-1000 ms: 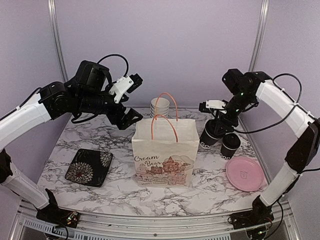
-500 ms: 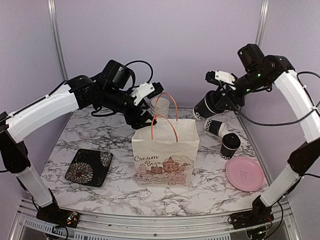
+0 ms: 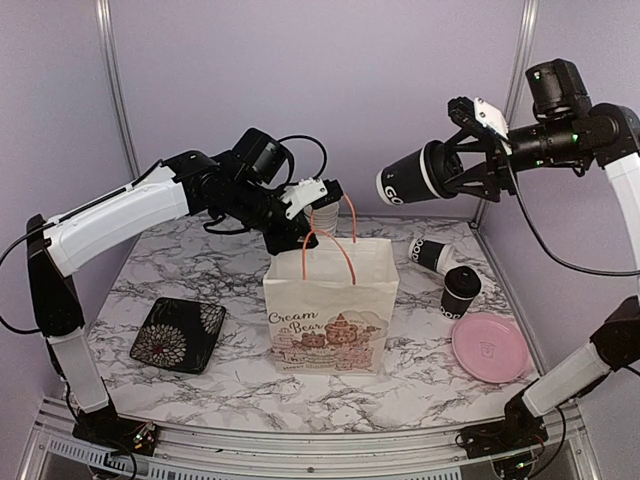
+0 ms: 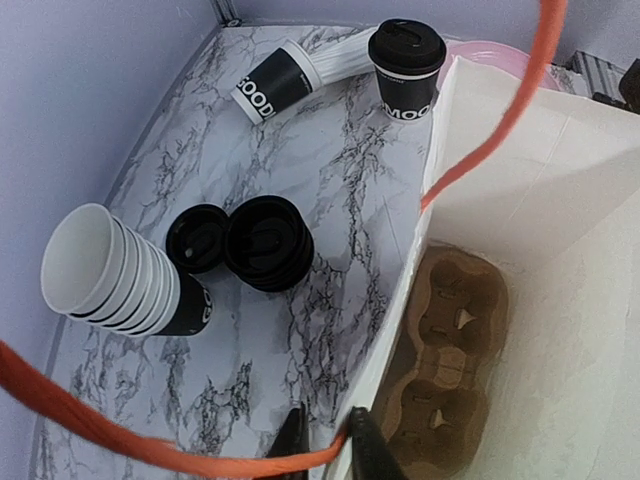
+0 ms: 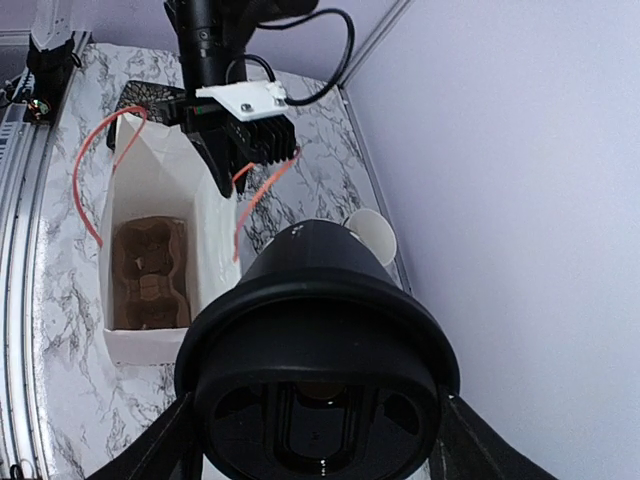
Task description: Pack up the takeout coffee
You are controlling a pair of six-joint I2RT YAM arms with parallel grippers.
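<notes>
One takeout coffee, a black lidded cup, lies sideways high in the air above the table's right half, with my right gripper shut on it. In the right wrist view its lid fills the lower middle of the frame. Another takeout coffee stands upright right of the paper bag. My left gripper is at the bag's back left rim. Its narrowed jaws straddle that rim and the orange handle, with a small gap showing. A brown cup carrier lies in the bag.
A black cup with white ribbed stuff at its mouth lies on its side at the back right. Nested white-lined cups and loose black lids sit behind the bag. A black patterned dish and a pink plate lie near the front.
My right arm lifted the coffee off the table and swung it up, turning it sideways. My left gripper moved right to the bag's back rim and narrowed its jaws.
</notes>
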